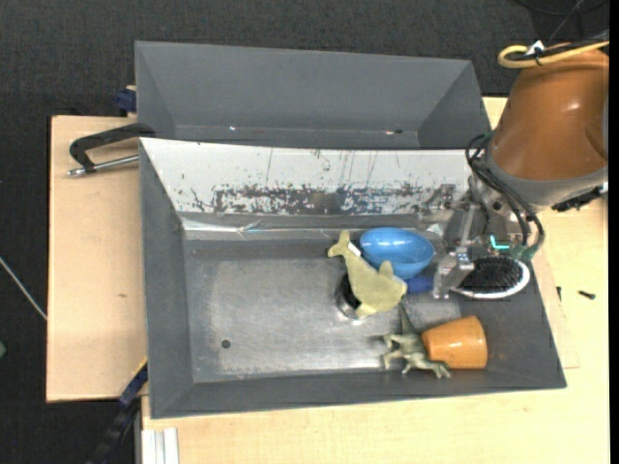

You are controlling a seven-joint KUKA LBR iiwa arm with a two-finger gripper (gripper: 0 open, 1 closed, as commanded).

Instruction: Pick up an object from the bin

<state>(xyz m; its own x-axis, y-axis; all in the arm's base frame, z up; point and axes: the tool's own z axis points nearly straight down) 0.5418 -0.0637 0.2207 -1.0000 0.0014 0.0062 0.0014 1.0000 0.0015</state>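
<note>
Grey metal bin [261, 307], with the claw [450, 276] low at its right side.
An orange-covered arm [556, 124] reaches in from the right. Its claw sits just beside a blue egg-shaped thing [397, 249], over the neck of a black-bristled, white-rimmed brush [495, 277]; whether it is wide or narrow cannot be told. A pale yellow fish-like shape [372, 283] overlaps the egg's left side. An orange cup [456, 343] lies near the front wall, touching a small olive toy animal [411, 355].

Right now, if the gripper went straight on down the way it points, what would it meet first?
Probably the brush, at its neck between the blue handle and the black oval head. Depth is unclear, so the gripper might clip the brush's rim first.
</note>
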